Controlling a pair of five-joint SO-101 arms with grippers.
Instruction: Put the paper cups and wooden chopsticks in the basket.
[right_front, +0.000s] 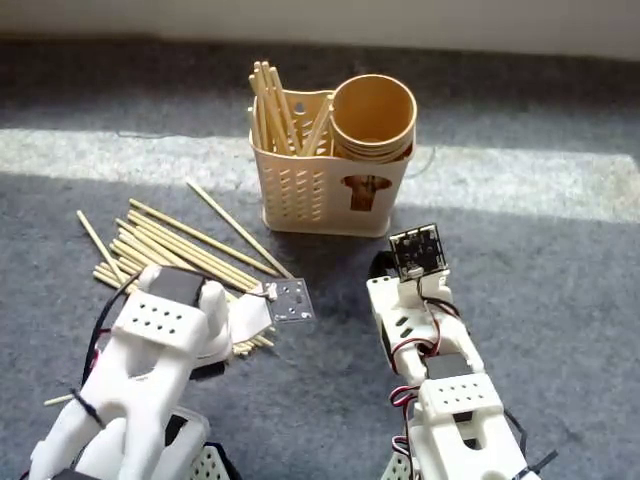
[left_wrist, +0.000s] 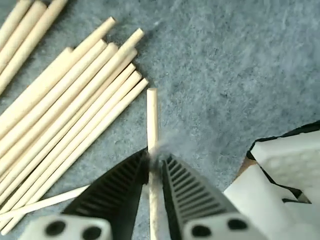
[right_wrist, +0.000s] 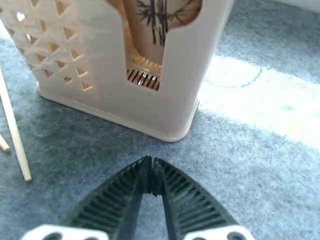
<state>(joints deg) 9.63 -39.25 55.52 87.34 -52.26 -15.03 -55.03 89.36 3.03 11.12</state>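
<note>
Left gripper (left_wrist: 155, 162) is pinching nearly closed on one pale wooden chopstick (left_wrist: 151, 112), beside the loose chopstick pile (right_front: 170, 250) at near left. The cream perforated plastic basket (right_front: 300, 190) is standing far centre, with tan paper cups (right_front: 373, 115) inside. Right gripper (right_wrist: 151, 172) is sitting closed and empty just near of the basket. I'm possibly gripping off-centre, so I'm planning a slow lift, tipping the stick upright over the basket.

The cream slotted plastic basket (right_front: 300, 195) stands at the back middle of the grey carpeted counter (right_front: 520, 300). A stack of tan paper cups (right_front: 373, 115) sits in its right compartment, and several pale wooden chopsticks (right_front: 272, 105) stand in its left. A loose heap of wooden chopsticks (right_front: 170, 245) lies before the basket, to the left. The left hand (left_wrist: 155, 160) is at the heap's near side, pinching 1 single chopstick (left_wrist: 151, 115) that lies just beside the rest. The right hand (right_wrist: 151, 172) sits before the basket's front wall, jaws together on nothing.
</note>
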